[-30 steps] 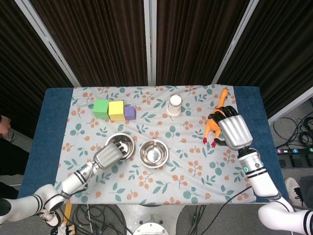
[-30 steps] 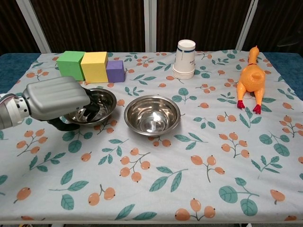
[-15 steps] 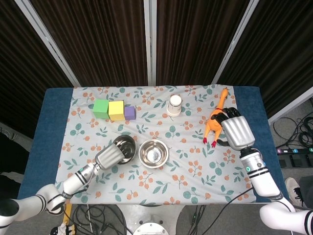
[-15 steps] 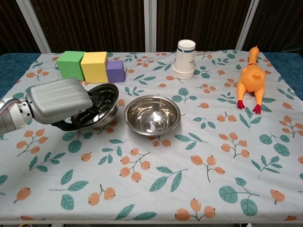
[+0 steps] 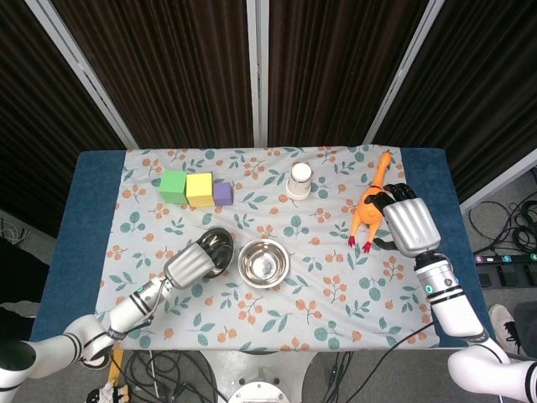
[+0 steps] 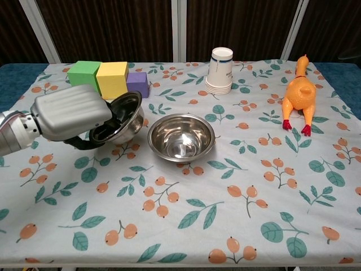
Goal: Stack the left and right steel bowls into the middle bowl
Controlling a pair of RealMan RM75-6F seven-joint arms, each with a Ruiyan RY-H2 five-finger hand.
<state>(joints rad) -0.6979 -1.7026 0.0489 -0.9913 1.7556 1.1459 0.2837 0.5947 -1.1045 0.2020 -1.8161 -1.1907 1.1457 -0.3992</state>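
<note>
My left hand (image 6: 70, 113) grips the left steel bowl (image 6: 127, 116) by its near rim, with fingers inside it. The bowl is tipped up on edge, its opening facing up and left toward the hand. In the head view the left hand (image 5: 189, 264) and the tilted bowl (image 5: 218, 248) sit just left of the middle bowl (image 5: 263, 262). The two bowls stand close but apart. My right hand (image 5: 403, 222) hovers at the right of the table beside an orange toy chicken, holding nothing. The chest view does not show it. Only two steel bowls are visible.
Green, yellow and purple blocks (image 6: 113, 79) stand in a row behind the left bowl. A stack of white paper cups (image 6: 220, 70) is at the back centre. The orange rubber chicken (image 6: 299, 96) lies at the right. A floral cloth (image 6: 186, 214) covers the table.
My left hand has lifted and tipped the left bowl from flat on the cloth to steeply on edge, shifting it slightly toward the middle bowl. The right hand has drifted slightly right.
</note>
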